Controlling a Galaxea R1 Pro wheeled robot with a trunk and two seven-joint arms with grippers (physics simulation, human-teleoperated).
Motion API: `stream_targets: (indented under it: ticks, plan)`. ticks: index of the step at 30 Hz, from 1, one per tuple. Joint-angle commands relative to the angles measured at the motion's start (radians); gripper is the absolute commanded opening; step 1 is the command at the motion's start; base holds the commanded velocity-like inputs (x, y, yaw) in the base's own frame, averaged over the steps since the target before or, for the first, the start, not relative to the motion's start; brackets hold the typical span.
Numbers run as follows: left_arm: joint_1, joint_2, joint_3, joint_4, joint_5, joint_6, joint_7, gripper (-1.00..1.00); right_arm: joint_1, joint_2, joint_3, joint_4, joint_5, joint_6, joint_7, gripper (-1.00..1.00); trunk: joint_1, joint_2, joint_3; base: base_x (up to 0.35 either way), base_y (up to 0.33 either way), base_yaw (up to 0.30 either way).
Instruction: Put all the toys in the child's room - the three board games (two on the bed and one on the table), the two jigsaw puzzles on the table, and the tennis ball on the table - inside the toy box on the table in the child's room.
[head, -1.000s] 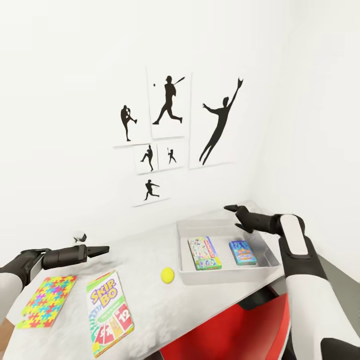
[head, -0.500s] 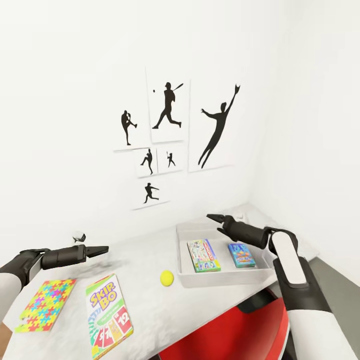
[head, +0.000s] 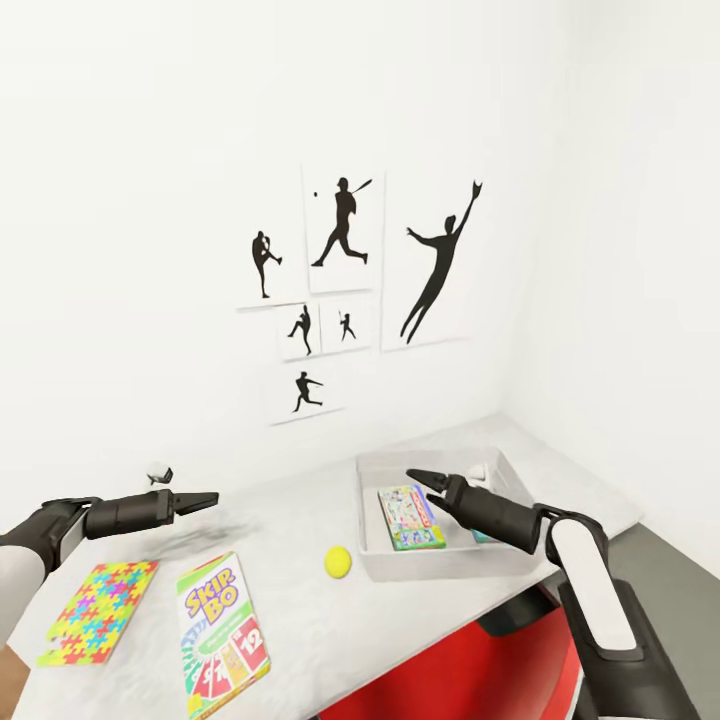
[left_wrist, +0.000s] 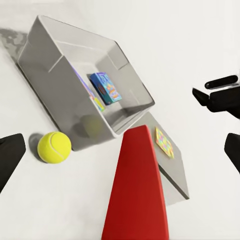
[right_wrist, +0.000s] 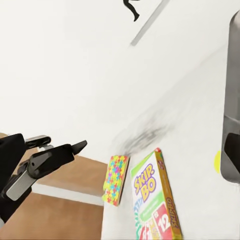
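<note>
Two hands up, both empty: your right hand (head: 418, 480) hovers over the toy box (head: 520, 560), fingers wide open; your left hand (head: 205, 498) hangs above the counter (head: 300, 620), how far open I can't tell. Tennis ball (head: 338, 561) sits just beside the box, between the hands. Skip-Bo game (head: 220, 632) and jigsaw puzzle (head: 97, 612) lie below your left hand.

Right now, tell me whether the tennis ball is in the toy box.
Out. The ball lies on the table beside the box.
</note>
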Motion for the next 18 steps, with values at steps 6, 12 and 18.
stream_targets:
  ticks: [6, 12, 18]
  plan:
    - [-0.001, -0.001, 0.002, 0.0, -0.003, 0.008, -0.004, 1.0, 0.046, 0.0, 0.007, -0.035, 0.009, 0.003, 0.036, 1.0, 0.001, -0.002, 0.008, 0.0, 0.0, 0.062]
    - [-0.001, -0.001, 0.002, 0.0, -0.003, 0.006, -0.004, 1.0, 0.096, -0.003, 0.023, -0.044, 0.01, -0.045, 0.103, 1.0, 0.001, -0.002, 0.017, 0.0, 0.0, 0.062]
    - [-0.001, -0.002, 0.002, 0.0, -0.003, 0.005, -0.004, 1.0, 0.163, -0.012, 0.059, -0.045, 0.015, -0.143, 0.193, 1.0, 0.001, -0.002, 0.026, 0.0, 0.0, 0.062]
